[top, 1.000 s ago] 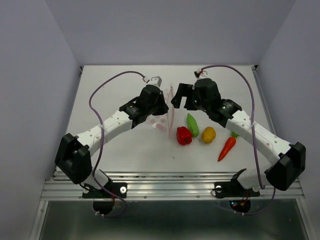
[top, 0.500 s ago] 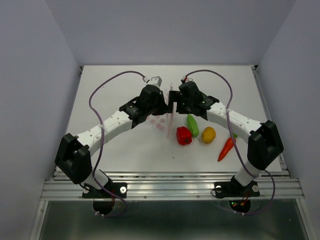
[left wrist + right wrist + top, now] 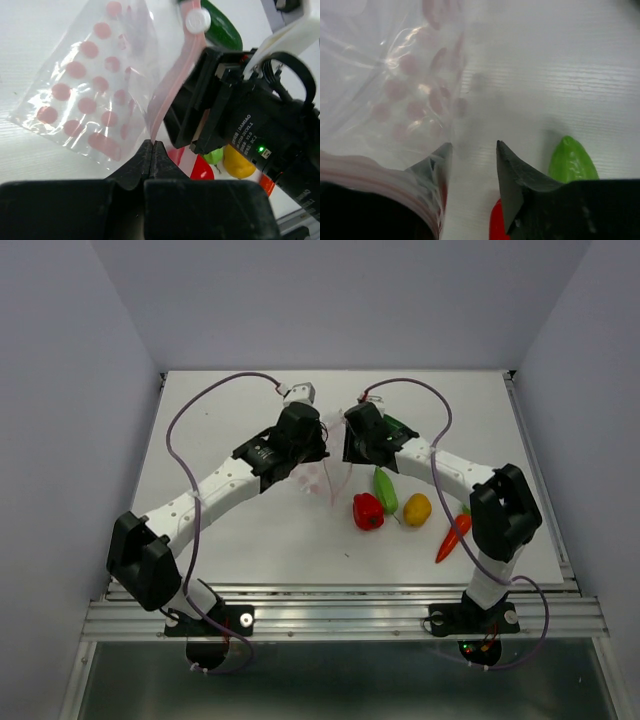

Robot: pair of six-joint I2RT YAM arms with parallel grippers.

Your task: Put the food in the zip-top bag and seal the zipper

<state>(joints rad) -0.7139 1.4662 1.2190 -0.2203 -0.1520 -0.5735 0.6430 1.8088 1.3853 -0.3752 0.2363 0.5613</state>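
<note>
The left tool (image 3: pixel 151 149) is pinched shut on the zipper (image 3: pixel 175 75) of the zip-top bag (image 3: pixel 85 95) hanging just ahead, and the thin strip could be pulled free if the film is snagged by the parted, empty right tool (image 3: pixel 473 148) alongside.

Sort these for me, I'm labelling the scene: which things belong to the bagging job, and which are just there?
Job: zip-top bag, zipper, red bell pepper, light green pod, yellow-orange piece, carrot, dark green cucumber.
Just there: purple cables, table.
</note>
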